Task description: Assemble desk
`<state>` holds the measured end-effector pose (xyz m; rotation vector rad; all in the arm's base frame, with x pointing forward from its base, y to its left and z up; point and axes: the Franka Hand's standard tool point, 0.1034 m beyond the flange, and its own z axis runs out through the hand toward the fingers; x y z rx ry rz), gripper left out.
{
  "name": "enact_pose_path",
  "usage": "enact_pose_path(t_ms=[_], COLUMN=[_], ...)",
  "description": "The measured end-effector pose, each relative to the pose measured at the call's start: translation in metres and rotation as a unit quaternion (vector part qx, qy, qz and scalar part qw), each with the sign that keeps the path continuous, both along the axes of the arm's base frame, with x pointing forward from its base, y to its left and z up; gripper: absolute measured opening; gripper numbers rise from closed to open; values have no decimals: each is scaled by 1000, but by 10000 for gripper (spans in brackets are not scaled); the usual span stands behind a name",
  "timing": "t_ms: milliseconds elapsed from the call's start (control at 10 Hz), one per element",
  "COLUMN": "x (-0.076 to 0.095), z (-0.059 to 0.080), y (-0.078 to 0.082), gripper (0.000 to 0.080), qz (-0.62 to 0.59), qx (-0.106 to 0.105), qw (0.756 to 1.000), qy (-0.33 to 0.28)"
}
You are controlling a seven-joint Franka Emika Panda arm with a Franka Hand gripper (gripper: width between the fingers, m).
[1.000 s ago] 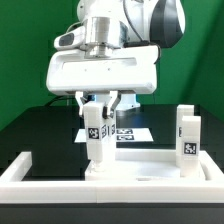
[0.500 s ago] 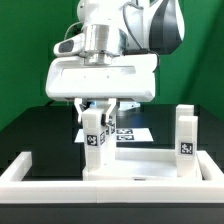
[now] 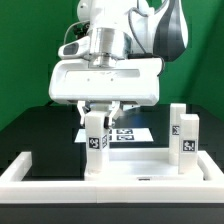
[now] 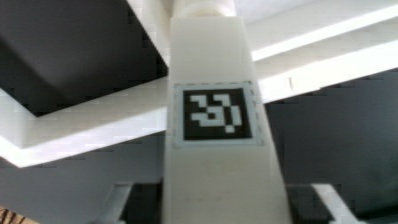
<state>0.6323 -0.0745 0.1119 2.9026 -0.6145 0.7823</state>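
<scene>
A white leg block (image 3: 96, 148) with a black-and-white tag stands upright on the desk slab (image 3: 150, 171), near the slab's end at the exterior view's left. My gripper (image 3: 100, 112) comes straight down over it and is shut on its upper part, one finger on each side. The wrist view is filled by this same leg block (image 4: 217, 110), running away from the gripper (image 4: 224, 205) with its tag facing the camera. A second leg block (image 3: 184, 140) stands upright on the slab at the exterior view's right, apart from the gripper.
A long white raised border rim (image 3: 110, 192) runs along the front and up both sides of the slab. The marker board (image 3: 133, 134) lies flat on the black table behind the held leg block. A green backdrop closes the rear.
The gripper has sunk a little with the leg block in it, and the wrist above has turned slightly. The second leg block has shifted a little, along with the slab.
</scene>
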Motion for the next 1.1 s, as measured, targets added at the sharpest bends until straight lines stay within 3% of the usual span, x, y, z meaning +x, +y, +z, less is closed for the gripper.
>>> enact_pose_path(t_ms=[100,200,300,400,500,1000,1100], x=[0,0,0,0,0,-1,1], z=[0,0,-1,-1,-1,0,13], y=[0,0,0,0,0,-1,-4], gripper=[290,492,492,598,634,649,649], qz=[0,0,0,0,0,1,-1], qx=[0,0,0,0,0,5,31], qw=[1000,1000,1000,1000,1000,1000,999], qy=[0,0,0,1,1,9,32])
